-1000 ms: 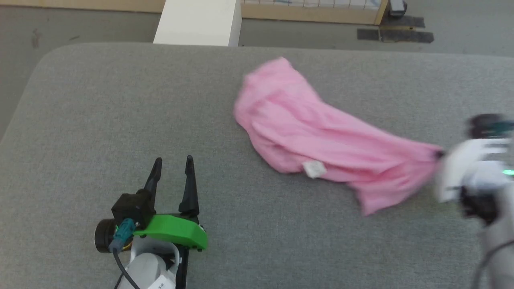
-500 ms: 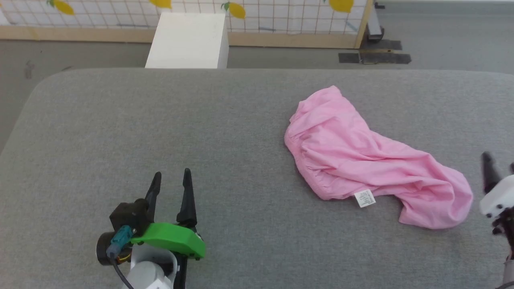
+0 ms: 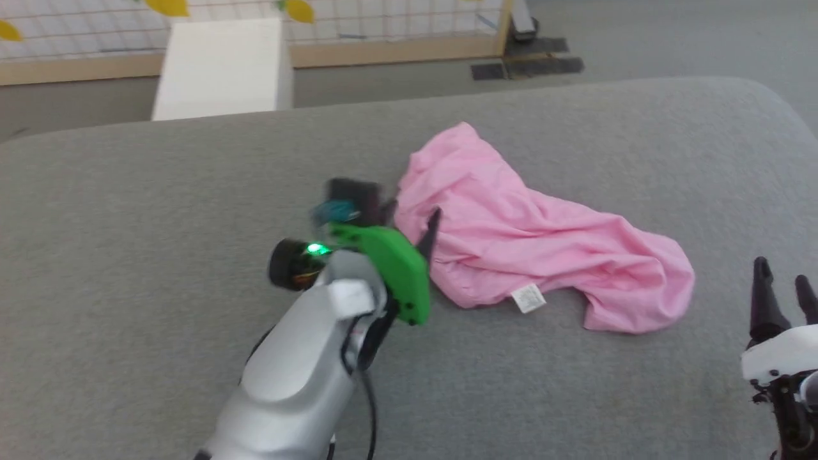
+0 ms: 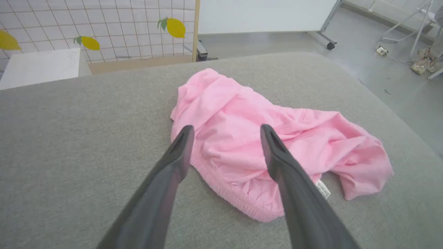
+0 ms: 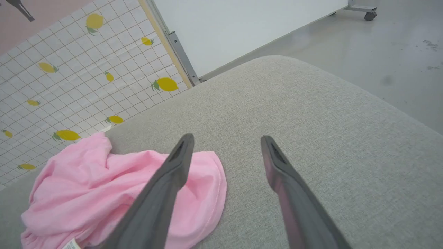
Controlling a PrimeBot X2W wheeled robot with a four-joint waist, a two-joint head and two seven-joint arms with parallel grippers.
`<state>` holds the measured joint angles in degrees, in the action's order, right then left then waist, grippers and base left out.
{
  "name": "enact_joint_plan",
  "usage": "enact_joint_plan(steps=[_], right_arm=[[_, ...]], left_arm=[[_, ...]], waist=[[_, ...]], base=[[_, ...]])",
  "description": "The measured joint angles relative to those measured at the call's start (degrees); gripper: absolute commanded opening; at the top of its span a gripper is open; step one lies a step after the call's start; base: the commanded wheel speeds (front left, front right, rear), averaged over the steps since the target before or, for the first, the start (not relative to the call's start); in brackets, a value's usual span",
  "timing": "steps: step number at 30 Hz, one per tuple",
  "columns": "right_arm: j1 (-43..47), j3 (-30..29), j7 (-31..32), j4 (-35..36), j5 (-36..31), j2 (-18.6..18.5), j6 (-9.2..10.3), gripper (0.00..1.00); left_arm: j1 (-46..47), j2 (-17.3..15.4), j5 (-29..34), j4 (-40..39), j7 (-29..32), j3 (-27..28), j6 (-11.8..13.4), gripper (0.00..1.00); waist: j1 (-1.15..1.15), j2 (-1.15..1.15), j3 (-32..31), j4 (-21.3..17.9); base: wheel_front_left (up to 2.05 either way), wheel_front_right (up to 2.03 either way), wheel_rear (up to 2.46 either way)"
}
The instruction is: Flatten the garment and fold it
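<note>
Closest to us, at the lower right of the head view, our right gripper (image 3: 781, 271) stands with its two dark fingers parted and nothing between them, near the garment's (image 3: 530, 249) right end but apart from it. Our left gripper (image 4: 226, 128) reaches over the grey padded surface (image 3: 160, 223) to the garment's left end. It is spread wide and grips nothing. In its wrist view the fingers straddle the cloth, though we cannot tell whether the tips touch it.

The garment lies on the surface right of the middle, a long crumpled heap running from far left to near right. It is light pink, thin and soft, with many shallow creases. A gathered elastic hem (image 4: 228, 192) puckers along its near left edge, and a small white tag (image 3: 528, 298) sticks out from the near edge onto the grey. The right end is bunched into a rounded fold with a stitched seam.

Beyond the surface a white box (image 3: 220, 70) stands on the grey floor (image 5: 380, 52), and behind it is a grid panel printed with lemons (image 5: 69, 86)
</note>
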<state>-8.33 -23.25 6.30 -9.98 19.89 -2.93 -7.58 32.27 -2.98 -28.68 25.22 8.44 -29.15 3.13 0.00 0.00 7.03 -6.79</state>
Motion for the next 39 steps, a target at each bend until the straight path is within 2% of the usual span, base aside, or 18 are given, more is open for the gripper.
enact_joint_plan(steps=[5, 8, 11, 12, 13, 19, 24, 27, 32, 35, 37, 39], right_arm=[[-0.59, 2.46, -2.79, -2.87, 1.05, 0.04, 0.00, 1.00], [-1.04, 2.36, -4.02, -4.33, 1.16, 0.01, 0.00, 1.00], [-1.05, 2.09, -4.93, -5.65, 1.19, 0.01, 0.00, 1.00], [-1.05, 1.93, -5.28, -6.02, 1.19, 0.01, 0.00, 1.00], [-1.07, 1.87, -5.39, -6.31, 1.19, 0.01, 0.00, 1.00], [-1.27, 2.27, -6.00, -7.51, 0.64, 0.00, 0.00, 1.00], [-1.31, 2.71, -5.79, -7.67, -0.32, 0.01, 0.01, 1.00], [-0.97, 2.83, -5.55, -7.65, -0.81, 0.00, 0.00, 1.00], [0.05, 3.02, -4.88, -7.44, -0.86, 0.01, 0.01, 1.00], [0.39, 2.99, -4.46, -7.09, -0.88, 0.03, 0.00, 1.00], [0.41, 3.04, -4.28, -6.81, -0.88, 0.02, 0.00, 1.00], [0.44, 3.04, -4.27, -6.66, -0.87, 0.02, 0.00, 1.00]], left_arm=[[5.87, 0.21, 1.11, 11.12, 13.41, -6.83, 1.19, 1.00], [6.66, 0.21, 1.09, 14.90, 17.36, -8.06, 2.26, 1.00], [6.93, 0.22, -0.18, 16.12, 18.17, -8.28, 2.32, 1.00], [7.20, 0.21, -0.30, 16.30, 18.19, -8.40, 2.42, 0.47], [7.49, 0.21, -0.52, 16.26, 17.84, -8.37, 2.38, 0.02], [7.44, 0.12, -3.56, 13.91, 9.59, -4.87, 0.78, 0.00], [5.37, -2.04, -6.47, 4.97, 2.81, 0.69, 1.56, 0.00], [0.91, -4.89, -7.21, -2.34, 1.22, 3.39, 4.48, 0.00], [-12.28, -11.51, -8.33, -15.72, 0.74, 9.89, 13.37, 0.00], [-21.04, -14.16, -9.27, -21.35, 1.89, 13.38, 18.23, 0.00], [-26.47, -15.16, -10.09, -23.16, 2.65, 15.14, 20.46, 0.00], [-31.07, -15.10, -12.00, -23.93, 3.80, 15.84, 21.46, 0.00]], waist=[[0.00, 0.00, 2.16, -3.78], [0.00, 0.00, 3.42, -5.72], [0.00, 0.00, 4.78, -7.00], [0.00, 0.00, 5.20, -7.29], [0.00, 0.00, 5.54, -7.44], [0.00, 0.00, 6.05, -6.44], [0.00, 0.00, 4.64, -4.40], [0.00, 0.00, 3.27, -2.50], [0.00, 0.00, 0.89, 1.35], [0.00, 0.00, -0.20, 3.59], [0.00, 0.00, -0.77, 4.92], [0.00, 0.00, -1.30, 6.28]], base=[[0.00, 0.00, 0.00], [0.00, 0.00, 0.00], [0.00, 0.00, 0.00], [0.00, 0.00, 0.00], [0.00, 0.00, 0.00], [0.00, 0.00, 0.00], [0.00, 0.00, 0.00], [0.00, 0.00, 0.00], [0.00, 0.00, 0.00], [0.00, 0.00, 0.00], [0.00, 0.00, 0.00], [0.00, 0.00, 0.00]])
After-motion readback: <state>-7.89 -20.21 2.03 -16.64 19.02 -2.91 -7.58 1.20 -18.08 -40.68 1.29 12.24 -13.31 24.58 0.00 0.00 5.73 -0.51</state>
